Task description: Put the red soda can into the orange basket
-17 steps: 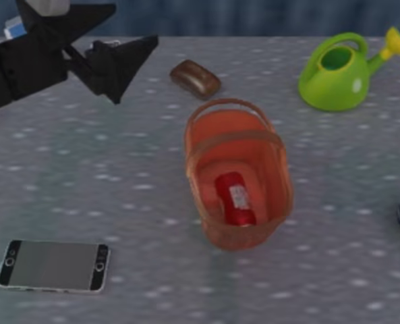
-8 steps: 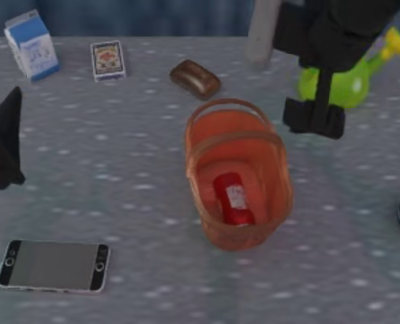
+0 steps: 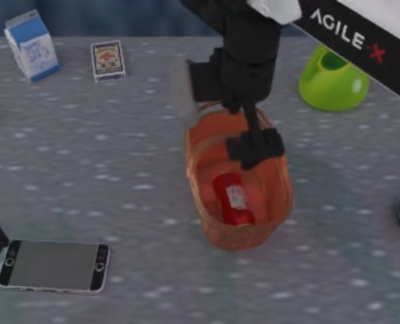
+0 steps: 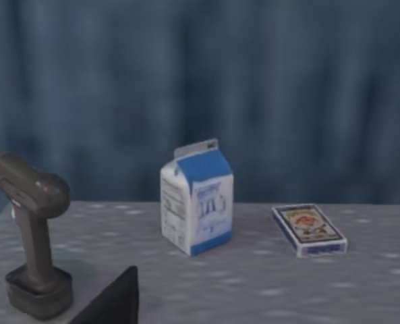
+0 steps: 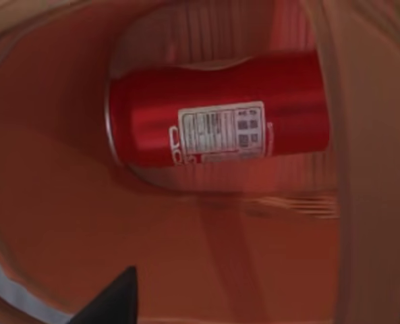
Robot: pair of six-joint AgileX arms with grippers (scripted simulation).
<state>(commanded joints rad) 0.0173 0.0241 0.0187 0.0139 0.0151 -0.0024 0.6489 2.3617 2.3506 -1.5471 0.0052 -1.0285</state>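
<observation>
Now R tool point(image 3: 256, 148) over orange basket point(image 3: 281, 202)

Milk carton point(image 3: 31, 44), card box point(image 3: 108, 59), phone point(image 3: 54, 266), green watering can point(image 3: 331, 81).

White letters reading "AGILE X" stand on the black casing of the right arm point(image 3: 361, 37). The red soda can point(image 5: 216, 108) carries a white label panel, and the milk carton point(image 4: 197, 197) and small printed box point(image 4: 309, 229) bear print, none legible.
</observation>
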